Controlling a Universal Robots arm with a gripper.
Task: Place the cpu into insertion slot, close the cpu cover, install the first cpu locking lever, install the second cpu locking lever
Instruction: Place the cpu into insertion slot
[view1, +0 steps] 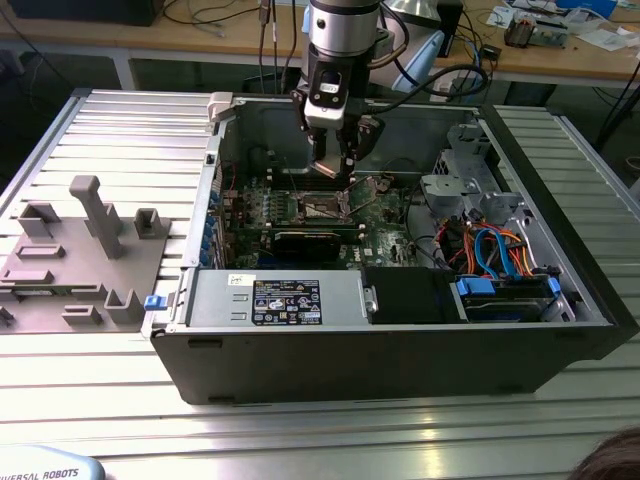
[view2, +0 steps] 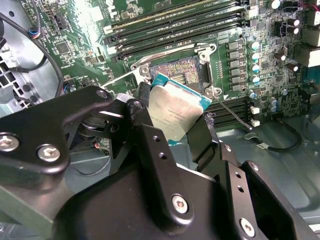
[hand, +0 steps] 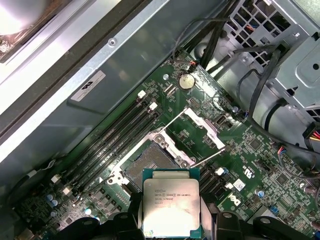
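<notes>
My gripper (view1: 331, 163) hangs inside the open computer case, shut on the cpu (view2: 175, 107), a flat silver square with a green rim held by two opposite edges between the black fingers (view2: 138, 111). The cpu (hand: 171, 204) is in the air, tilted, just short of the insertion slot (hand: 149, 168), a dark square socket in a silvery frame on the green motherboard (view1: 385, 235). The slot (view2: 179, 70) is bare. The cpu cover (hand: 201, 128) stands swung open beside the slot. A thin locking lever (hand: 210, 157) sticks out loose next to it.
Long black memory slots (hand: 112, 142) flank the socket. Coloured cables (hand: 260, 85) and a drive cage (view1: 465, 180) lie at the exterior view's right. The case wall (hand: 100, 65) runs close by. A grey part fixture (view1: 80, 255) sits outside the case on the exterior view's left.
</notes>
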